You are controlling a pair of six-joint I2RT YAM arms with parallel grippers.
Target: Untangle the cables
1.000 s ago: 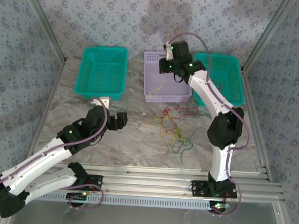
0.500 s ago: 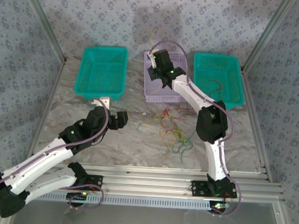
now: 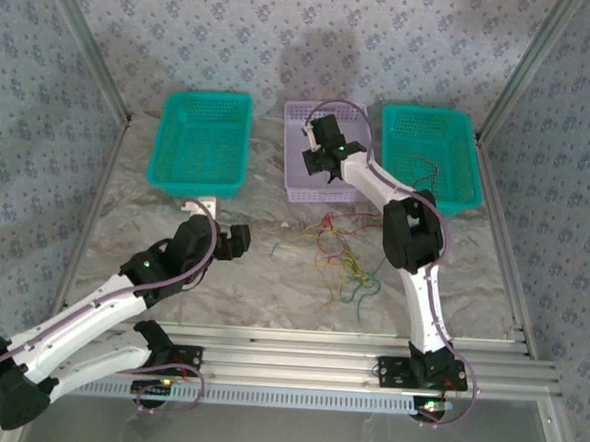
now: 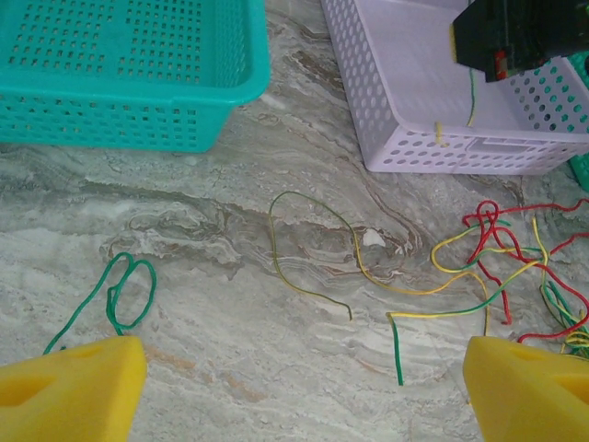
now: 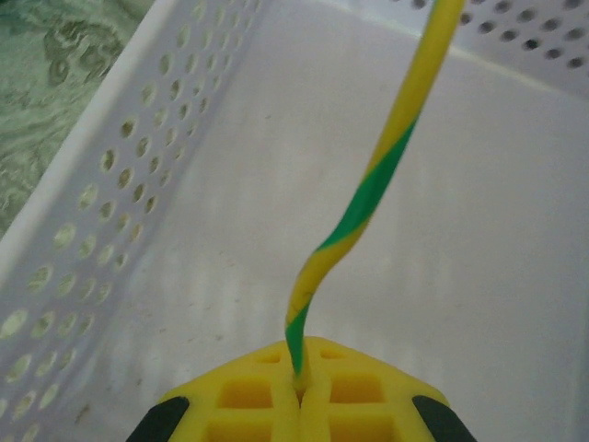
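The right fingers (image 5: 248, 405) are pressed together on a yellow-green wire (image 5: 368, 193). The wire rises from between them inside the lilac basket (image 5: 110, 193). From above, the right arm reaches far forward, with its end over that basket. The lilac basket stands between the left teal basket (image 3: 169, 143) and the right teal basket (image 3: 464, 161). A few thin strands (image 3: 426, 174) lie in the right teal basket.

The cables (image 3: 346, 246) lie on the counter (image 3: 220, 297) in a loose tangle just in front of the lilac basket. Red, yellow and green strands cross one another there.

The left fingers (image 4: 74, 387) are spread wide and hold nothing. They sit well above the counter and point toward the baskets. In the left wrist view a green loop (image 4: 129, 290) lies near the left-hand finger. A curved yellow-green strand (image 4: 304, 244) lies in the middle, apart from the loop. The edge of the tangle reaches toward the right-hand finger. Farther back, the held wire hangs from the right fingers down into the lilac basket, and the left teal basket stands beside it at the upper left.
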